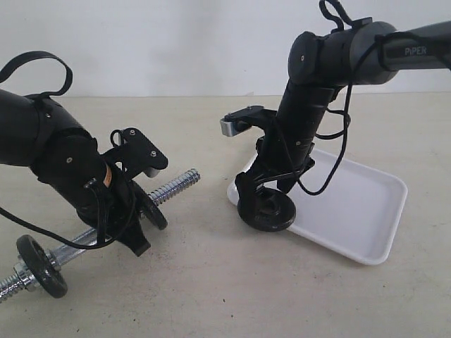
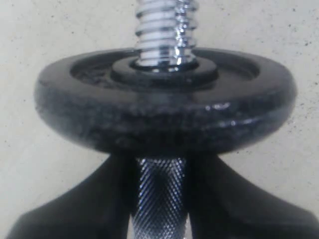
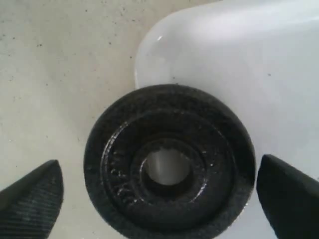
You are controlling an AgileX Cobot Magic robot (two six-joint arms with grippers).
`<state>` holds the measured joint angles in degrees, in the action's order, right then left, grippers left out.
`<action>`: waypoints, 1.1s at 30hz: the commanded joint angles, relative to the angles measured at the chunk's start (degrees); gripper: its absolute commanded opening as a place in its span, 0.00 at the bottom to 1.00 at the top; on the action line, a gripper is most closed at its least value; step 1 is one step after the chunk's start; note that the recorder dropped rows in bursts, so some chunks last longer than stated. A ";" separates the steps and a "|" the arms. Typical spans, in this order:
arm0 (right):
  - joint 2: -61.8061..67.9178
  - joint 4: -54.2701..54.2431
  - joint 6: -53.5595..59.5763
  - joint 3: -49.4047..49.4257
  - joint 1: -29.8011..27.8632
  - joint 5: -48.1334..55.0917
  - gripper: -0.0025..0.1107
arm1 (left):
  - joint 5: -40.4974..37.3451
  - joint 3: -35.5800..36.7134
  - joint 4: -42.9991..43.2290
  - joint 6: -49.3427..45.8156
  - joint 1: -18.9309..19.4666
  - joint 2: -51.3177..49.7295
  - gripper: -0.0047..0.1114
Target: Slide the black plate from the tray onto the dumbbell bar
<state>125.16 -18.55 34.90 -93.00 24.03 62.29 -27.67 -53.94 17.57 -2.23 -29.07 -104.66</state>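
Note:
The black plate [image 1: 268, 210] lies at the near left corner of the white tray [image 1: 356, 208], partly over its rim. My right gripper [image 1: 266, 191] hangs over it, open. In the right wrist view its fingertips [image 3: 31, 200] flank the plate [image 3: 169, 167]; the left one stands clear of the plate, the right one is close to its edge. My left gripper [image 1: 132, 224] is shut on the knurled middle of the dumbbell bar [image 1: 176, 184], which tilts with its threaded end up toward the right. A black disc [image 2: 164, 99] sits on the bar just past the left gripper [image 2: 159, 199].
A second black disc [image 1: 41, 265] and a silver nut [image 1: 25, 274] sit on the bar's lower left end, near the table's front edge. The tray [image 3: 239, 64] spreads to the right behind the plate. Beige tabletop [image 1: 211, 282] lies between the arms.

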 commanded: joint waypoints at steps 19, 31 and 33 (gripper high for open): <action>-17.30 2.10 -5.56 -0.15 -0.02 -0.37 0.80 | -3.52 0.02 -0.24 2.89 -0.23 3.07 0.08; -17.30 2.21 -6.05 -0.15 -0.02 -0.41 0.80 | 1.99 2.93 -0.24 2.89 -0.23 4.32 0.11; -17.30 2.21 -6.05 -0.15 -0.02 -0.41 0.80 | 1.99 2.93 -0.24 2.89 -0.23 4.32 0.22</action>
<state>108.71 -16.36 28.80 -93.00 24.03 61.84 -27.33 -50.54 17.09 0.00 -29.07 -101.97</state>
